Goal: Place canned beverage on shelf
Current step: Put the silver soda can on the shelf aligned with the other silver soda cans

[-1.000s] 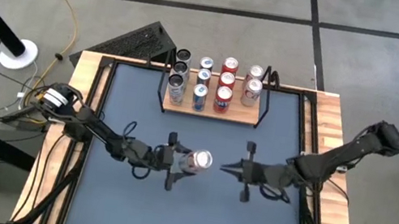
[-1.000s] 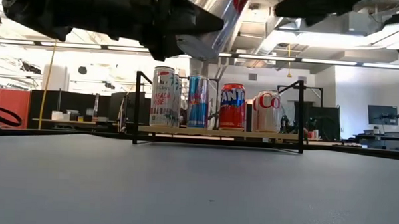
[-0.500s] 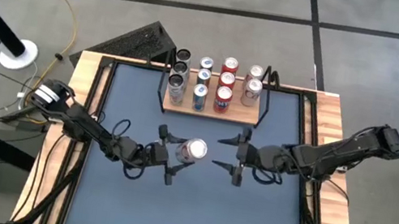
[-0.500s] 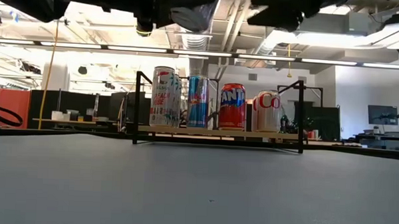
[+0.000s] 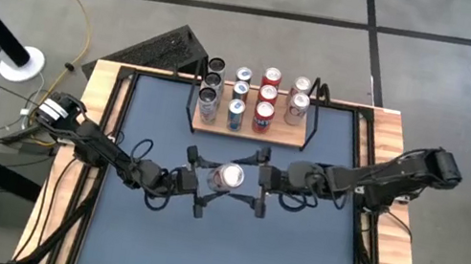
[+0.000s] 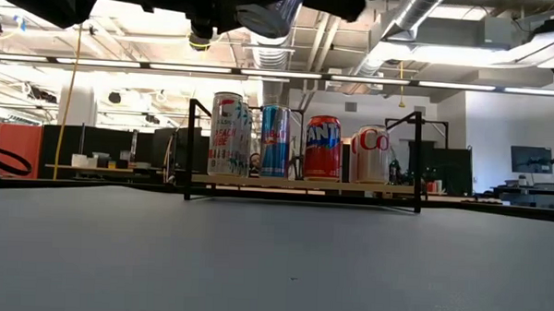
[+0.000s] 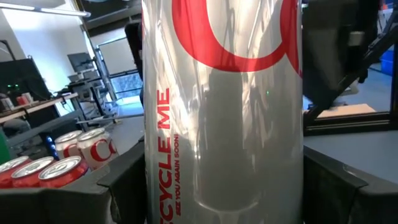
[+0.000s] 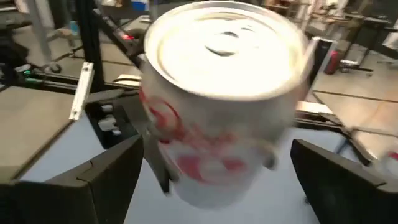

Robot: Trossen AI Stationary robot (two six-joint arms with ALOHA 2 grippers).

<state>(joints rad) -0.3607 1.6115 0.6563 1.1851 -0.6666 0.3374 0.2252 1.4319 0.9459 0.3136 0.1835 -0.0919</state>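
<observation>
A silver can with red print [image 5: 229, 178] hangs above the middle of the dark table mat, with my left gripper [image 5: 215, 181] shut on it. The can fills the left wrist view [image 7: 224, 106]. My right gripper [image 5: 254, 182] is wide open just right of the can. Its fingers [image 8: 112, 180] stand on either side of the can's top end [image 8: 224, 43], apart from it. The shelf [image 5: 275, 139], a light-wood board with black wire ends, stands at the table's far side. Several cans stand on it in rows [image 6: 287, 142]. My left gripper pinches the can's side wall [image 7: 155, 180] between its two fingers [image 7: 124, 186], one on each side. The fingers come about level from the table's left and lie across the can. The can is lifted clear of the table, nearly upright, its top leaning toward my right gripper.
Wooden table edges [image 5: 93, 126] frame the dark mat. The mat lies bare between the arms and the near edge [image 6: 273, 257]. A free spot shows at the shelf's near right corner [image 5: 293, 134].
My right gripper has opened wide and gone toward the table's left until its fingers flank the can's top. My left gripper has risen a little and rolled. The can now stands more upright than before and has left the low view almost entirely.
</observation>
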